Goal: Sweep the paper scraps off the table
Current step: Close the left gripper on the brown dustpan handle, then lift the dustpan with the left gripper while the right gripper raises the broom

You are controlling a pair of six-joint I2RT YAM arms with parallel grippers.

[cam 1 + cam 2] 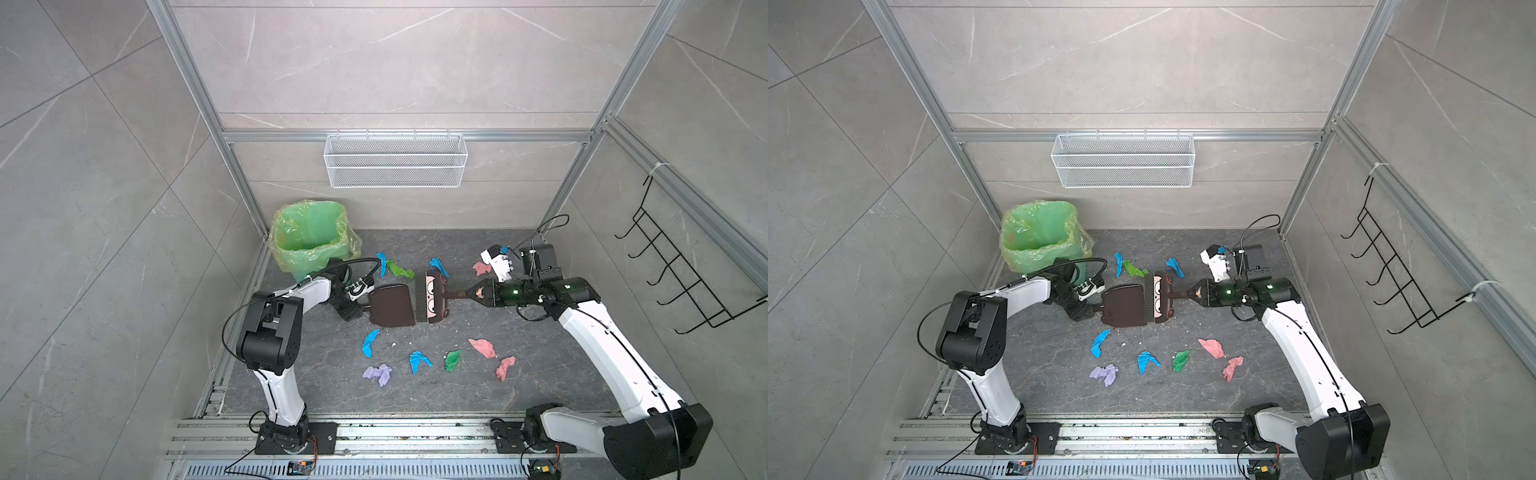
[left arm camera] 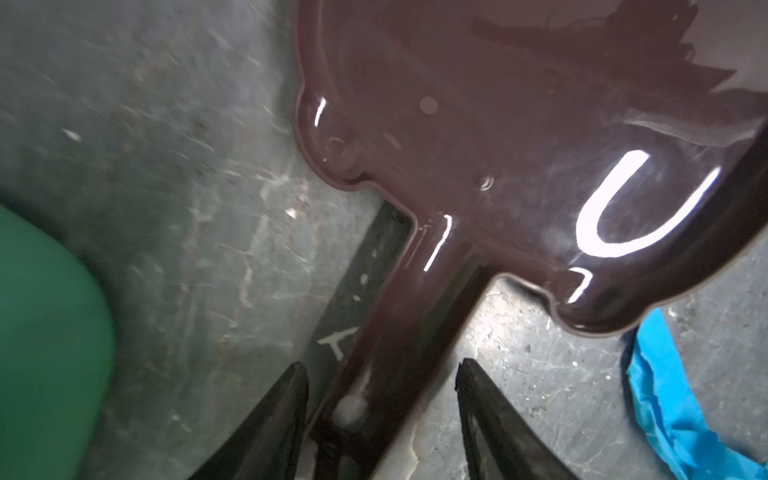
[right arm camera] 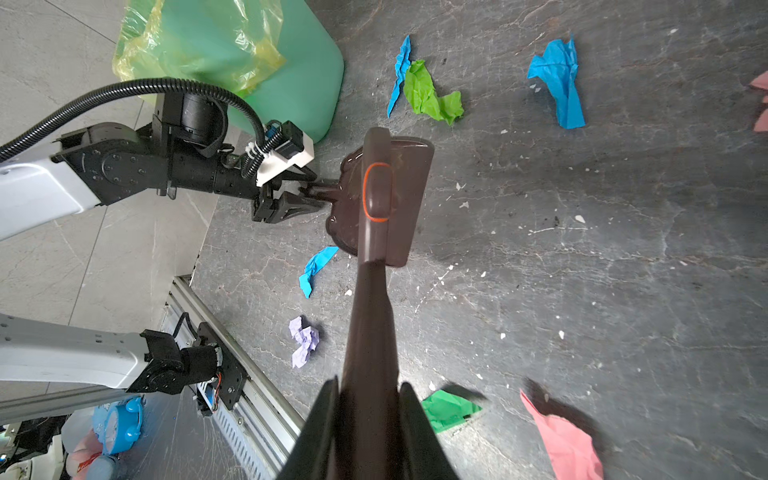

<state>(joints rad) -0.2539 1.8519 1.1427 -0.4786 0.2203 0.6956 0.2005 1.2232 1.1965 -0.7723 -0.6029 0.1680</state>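
Several paper scraps lie on the dark table (image 1: 540, 374): blue (image 1: 381, 262), green (image 1: 401, 270), blue (image 1: 438, 266) and pink (image 1: 482, 268) behind the tools, and blue (image 1: 370, 343), lavender (image 1: 378, 374), green (image 1: 453, 359) and pink (image 1: 482, 347) in front. A brown dustpan (image 1: 390, 305) lies flat mid-table. My left gripper (image 2: 382, 365) stands open around its handle (image 2: 419, 291), with a gap beside one finger. My right gripper (image 3: 370, 383) is shut on the handle of a brown brush (image 1: 432, 301), whose bristles hang above the table near the dustpan's lip. The pan looks empty.
A green bin (image 1: 309, 237) lined with a yellowish bag stands in the back left corner, just behind the left wrist. A white wire basket (image 1: 395, 160) hangs on the back wall and a black hook rack (image 1: 681, 270) on the right wall. Tiny white crumbs dot the table.
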